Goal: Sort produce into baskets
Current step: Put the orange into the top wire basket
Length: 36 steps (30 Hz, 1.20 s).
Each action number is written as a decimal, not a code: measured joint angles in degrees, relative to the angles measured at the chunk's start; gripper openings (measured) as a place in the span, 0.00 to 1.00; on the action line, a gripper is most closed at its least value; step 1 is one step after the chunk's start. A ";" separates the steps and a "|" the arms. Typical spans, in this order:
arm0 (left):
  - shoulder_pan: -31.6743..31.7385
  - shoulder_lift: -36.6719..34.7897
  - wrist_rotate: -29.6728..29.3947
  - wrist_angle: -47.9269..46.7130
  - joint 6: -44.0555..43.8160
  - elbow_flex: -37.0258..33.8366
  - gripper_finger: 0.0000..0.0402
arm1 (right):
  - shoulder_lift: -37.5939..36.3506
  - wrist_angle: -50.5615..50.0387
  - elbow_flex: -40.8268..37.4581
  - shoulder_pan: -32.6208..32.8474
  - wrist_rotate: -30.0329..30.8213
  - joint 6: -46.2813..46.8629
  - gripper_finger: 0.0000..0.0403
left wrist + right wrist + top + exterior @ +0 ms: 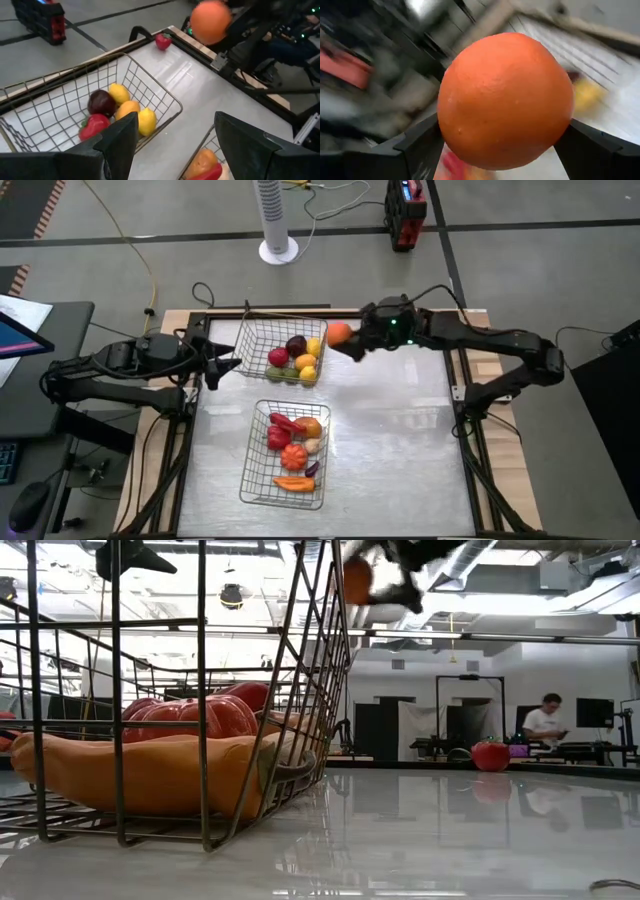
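Note:
My right gripper (347, 340) is shut on an orange (339, 333), held in the air just right of the far wire basket (252, 330). That basket holds lemons, a dark plum and red and green pieces. The near basket (250, 480) holds red peppers, a long orange pepper, an orange piece and others. The held orange also shows in the low view (357, 578) and in the left wrist view (210, 21). My left gripper (228, 367) is open and empty at the far basket's left side. A small red piece (162, 41) sits on the table near its far edge. My right gripper pinches the orange by two opposite sides (451, 125) between its two fingers. The fingers (417, 147) come from the table's right side, roughly level. The orange is lifted clear of the table and the baskets.
Bare table top (400, 440) lies right of both baskets. The table's wooden frame (478, 360) runs along its edges. Beyond the table stand a white fan base (279, 250) and a red-black box (405, 215). A person (545, 725) sits far back in the room.

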 joint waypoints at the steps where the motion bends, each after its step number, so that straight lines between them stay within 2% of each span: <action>1: 0.00 0.00 -0.21 0.02 -0.49 -0.02 0.62 | 0.73 5.39 0.02 0.38 -0.04 1.23 0.90; 5: 0.00 -0.07 -0.16 0.64 -1.70 -0.01 0.62 | 4.81 17.90 -0.04 1.73 -0.02 3.24 0.90; 9: -0.02 -0.46 0.01 1.09 -1.69 -0.02 0.62 | 9.66 21.89 -0.02 2.35 0.16 3.16 0.90; 11: 0.01 -0.52 0.64 1.13 -1.73 -0.02 0.62 | 12.12 21.63 -0.07 2.33 0.15 3.15 0.90; 16: -0.02 -0.92 6.49 0.87 -1.65 -0.02 0.62 | 16.01 21.73 -0.11 2.22 1.06 5.30 0.90; 24: -0.04 -0.74 13.54 0.81 3.41 -0.02 0.62 | 20.94 20.74 1.01 1.89 2.08 7.95 0.92; 30: -0.02 -0.81 13.15 0.81 3.63 -0.02 0.62 | 21.97 17.71 3.52 1.30 1.98 6.03 0.93; 36: -0.02 -0.74 7.24 0.87 2.44 -0.02 0.62 | 21.50 11.53 5.90 -0.08 -4.08 -1.63 0.97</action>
